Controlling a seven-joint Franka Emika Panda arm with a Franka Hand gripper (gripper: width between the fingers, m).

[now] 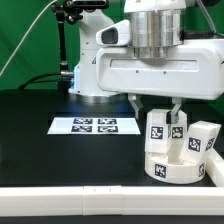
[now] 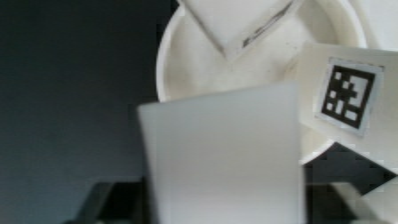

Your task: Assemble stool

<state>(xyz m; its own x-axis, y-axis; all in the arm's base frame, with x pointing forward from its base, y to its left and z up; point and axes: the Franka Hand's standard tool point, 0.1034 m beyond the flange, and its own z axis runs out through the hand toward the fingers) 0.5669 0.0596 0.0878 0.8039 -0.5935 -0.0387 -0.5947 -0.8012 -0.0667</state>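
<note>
Gripping white tagged leg (image 1: 157, 127) above round seat (image 1: 177, 166): pincer (image 1: 156, 117); no readable writing.

Black table (image 1: 40, 150) with marker board (image 1: 94, 126), seat (image 1: 178, 166), leg (image 1: 204, 137).

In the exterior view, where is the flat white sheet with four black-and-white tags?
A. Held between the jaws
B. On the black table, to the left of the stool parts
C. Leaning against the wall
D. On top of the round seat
B: the marker board lies flat on the table, left of the stool parts.
</note>
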